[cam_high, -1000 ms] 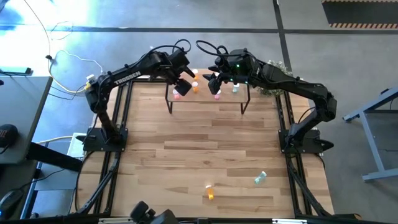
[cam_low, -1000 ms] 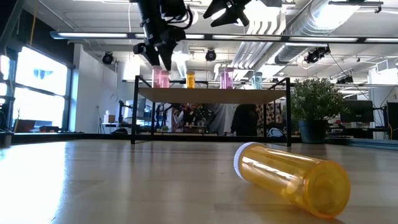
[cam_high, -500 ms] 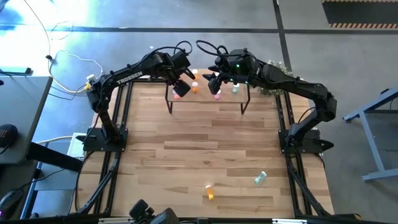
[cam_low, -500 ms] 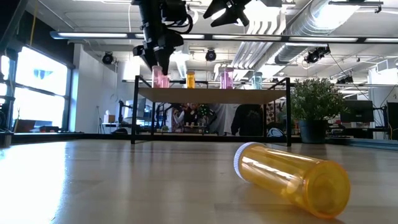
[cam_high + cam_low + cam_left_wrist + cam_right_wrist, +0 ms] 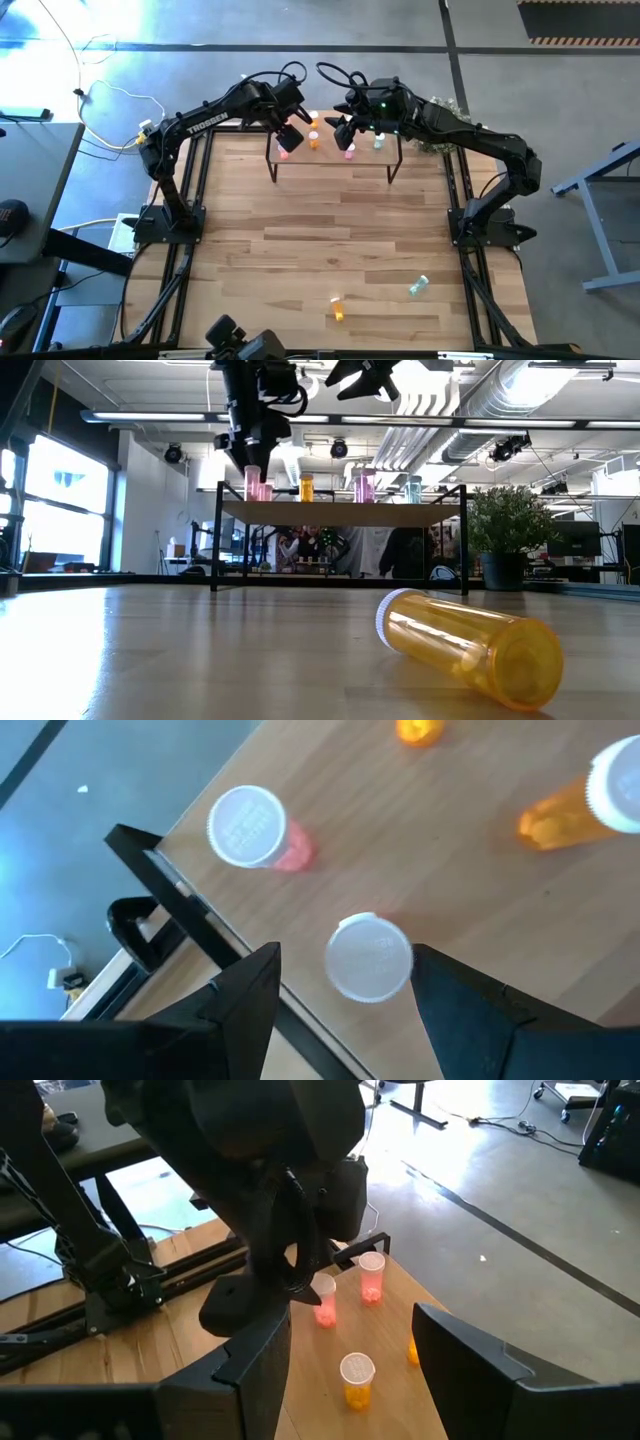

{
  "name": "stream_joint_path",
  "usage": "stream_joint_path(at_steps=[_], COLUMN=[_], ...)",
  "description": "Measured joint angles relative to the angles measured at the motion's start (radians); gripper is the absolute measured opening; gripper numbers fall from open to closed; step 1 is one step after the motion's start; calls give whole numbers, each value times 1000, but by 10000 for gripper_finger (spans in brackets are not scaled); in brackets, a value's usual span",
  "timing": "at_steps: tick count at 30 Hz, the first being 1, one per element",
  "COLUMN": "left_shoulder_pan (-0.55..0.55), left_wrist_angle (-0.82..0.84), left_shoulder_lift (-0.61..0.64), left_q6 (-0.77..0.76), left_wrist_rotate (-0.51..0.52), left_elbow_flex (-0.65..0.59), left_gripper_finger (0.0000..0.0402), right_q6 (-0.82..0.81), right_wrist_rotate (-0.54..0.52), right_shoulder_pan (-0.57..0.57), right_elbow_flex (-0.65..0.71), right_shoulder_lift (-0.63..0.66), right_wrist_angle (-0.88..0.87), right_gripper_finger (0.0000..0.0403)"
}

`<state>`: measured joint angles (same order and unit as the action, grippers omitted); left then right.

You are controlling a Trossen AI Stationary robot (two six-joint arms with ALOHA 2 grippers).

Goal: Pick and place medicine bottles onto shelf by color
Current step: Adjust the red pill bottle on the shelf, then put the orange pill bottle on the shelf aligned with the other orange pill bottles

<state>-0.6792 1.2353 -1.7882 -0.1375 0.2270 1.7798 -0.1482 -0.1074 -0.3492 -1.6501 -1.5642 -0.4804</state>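
Note:
The shelf stands at the table's far edge, with pink, orange and teal bottles upright on its board. My left gripper is open above the shelf's left end. Its fingers stand on either side of a white-capped pink bottle, above it and apart from it. A second pink bottle stands beside that one. My right gripper is open and empty above the shelf's middle, high in the low view. An orange bottle and a teal bottle lie on their sides near the table's front.
On the shelf also stand an orange bottle, a pink bottle and a teal bottle. The two arms are close together over the shelf. The wide wooden table top between the shelf and the lying bottles is bare.
My left gripper has shifted a little toward the table's far left and slightly down over the two pink bottles, which stand where they were. My right gripper has stayed where it was.

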Motion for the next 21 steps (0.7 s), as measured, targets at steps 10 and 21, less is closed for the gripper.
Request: stream_joint_path(at_steps=[10, 21], left_shoulder_pan=[6, 32], left_wrist_angle=[-26, -28], left_shoulder_lift=[4, 149], left_q6=[11, 77], left_wrist_rotate=[-14, -34], left_elbow_flex=[0, 0], left_gripper_finger=[211, 211], right_q6=[-9, -202], right_wrist_rotate=[2, 66], right_shoulder_pan=[0, 10], right_elbow_flex=[0, 0], right_shoulder_lift=[0, 27], right_wrist_angle=[-1, -143], right_gripper_finger=[202, 202])
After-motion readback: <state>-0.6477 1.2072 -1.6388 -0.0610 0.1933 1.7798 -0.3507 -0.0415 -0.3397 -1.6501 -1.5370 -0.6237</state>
